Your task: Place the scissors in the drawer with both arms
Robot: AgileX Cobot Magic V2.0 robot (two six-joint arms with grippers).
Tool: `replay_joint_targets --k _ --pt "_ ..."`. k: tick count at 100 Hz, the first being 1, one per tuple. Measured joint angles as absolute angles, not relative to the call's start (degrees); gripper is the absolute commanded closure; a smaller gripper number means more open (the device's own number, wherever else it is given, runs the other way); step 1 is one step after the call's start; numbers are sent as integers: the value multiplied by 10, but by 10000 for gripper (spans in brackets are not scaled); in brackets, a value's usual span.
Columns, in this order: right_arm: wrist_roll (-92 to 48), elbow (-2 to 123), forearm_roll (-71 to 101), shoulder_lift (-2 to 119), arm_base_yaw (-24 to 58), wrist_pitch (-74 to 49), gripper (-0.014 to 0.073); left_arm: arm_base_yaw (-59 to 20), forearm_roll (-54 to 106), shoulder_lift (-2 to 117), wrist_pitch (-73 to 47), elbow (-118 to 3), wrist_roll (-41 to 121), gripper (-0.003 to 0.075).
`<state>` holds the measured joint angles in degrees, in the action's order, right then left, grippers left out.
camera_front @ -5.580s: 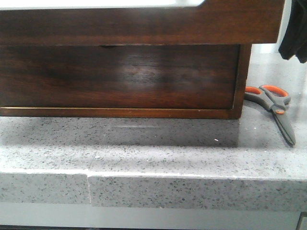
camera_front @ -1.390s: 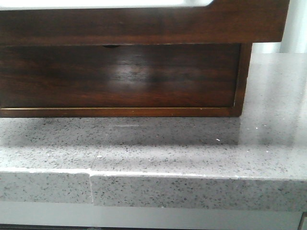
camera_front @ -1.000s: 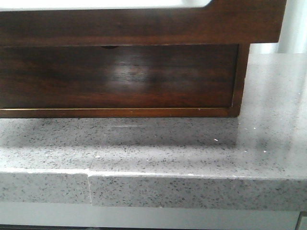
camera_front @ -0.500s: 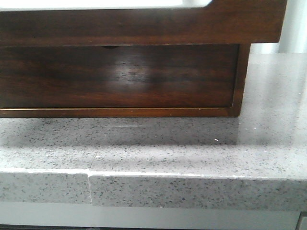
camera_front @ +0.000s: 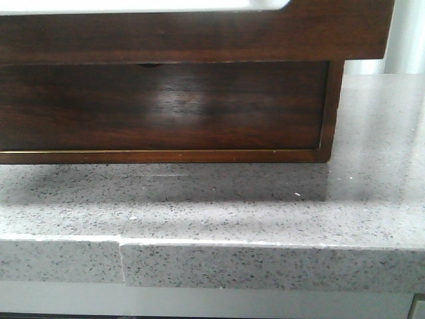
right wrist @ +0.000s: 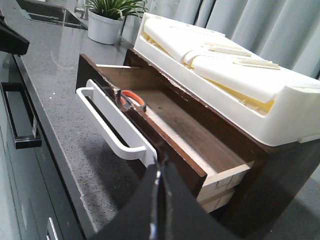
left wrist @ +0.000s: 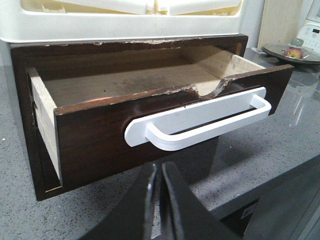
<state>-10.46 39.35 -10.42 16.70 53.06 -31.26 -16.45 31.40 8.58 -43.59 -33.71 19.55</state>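
Observation:
The drawer (left wrist: 150,107) of the dark wooden chest stands pulled out, with a white handle (left wrist: 200,122) on its front. In the right wrist view the scissors (right wrist: 131,100) lie inside the drawer (right wrist: 170,125) at its front end, orange loop showing. They are barely visible in the left wrist view. My left gripper (left wrist: 159,169) is shut and empty, just in front of the handle. Also shut and empty, my right gripper (right wrist: 160,167) hovers by the drawer's front corner. The front view shows only the drawer front (camera_front: 199,36) above the lower wood front (camera_front: 166,106).
A white plastic tray (right wrist: 240,75) sits on top of the chest. A potted plant (right wrist: 107,22) stands further along the speckled grey counter (camera_front: 265,206). A plate with fruit (left wrist: 292,50) is on the counter beside the chest. The counter edge (camera_front: 212,242) is close.
The scissors that lay on the counter right of the chest 5.6 s ago are gone from there. Over the last second the drawer front and chest have shifted slightly left in the front view.

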Motion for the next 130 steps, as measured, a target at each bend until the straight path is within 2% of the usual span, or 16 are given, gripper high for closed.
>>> replay_joint_targets --k 42,59,69,78,95,130 --pt "-105 394 -105 167 531 -309 639 -165 302 85 -418 -313 196 740" --pt "-104 394 -105 167 531 -309 639 -134 152 58 -254 -227 180 740" --pt "-104 394 -105 167 531 -309 639 -113 56 37 -136 -139 102 740" --pt "-104 394 -105 167 531 -309 639 -104 0 23 -87 -75 29 740" --pt "-104 394 -105 167 531 -309 639 -104 -34 20 -82 -5 -53 740" --pt "-104 394 -105 167 531 -309 639 -104 -39 20 -160 -3 -75 740"
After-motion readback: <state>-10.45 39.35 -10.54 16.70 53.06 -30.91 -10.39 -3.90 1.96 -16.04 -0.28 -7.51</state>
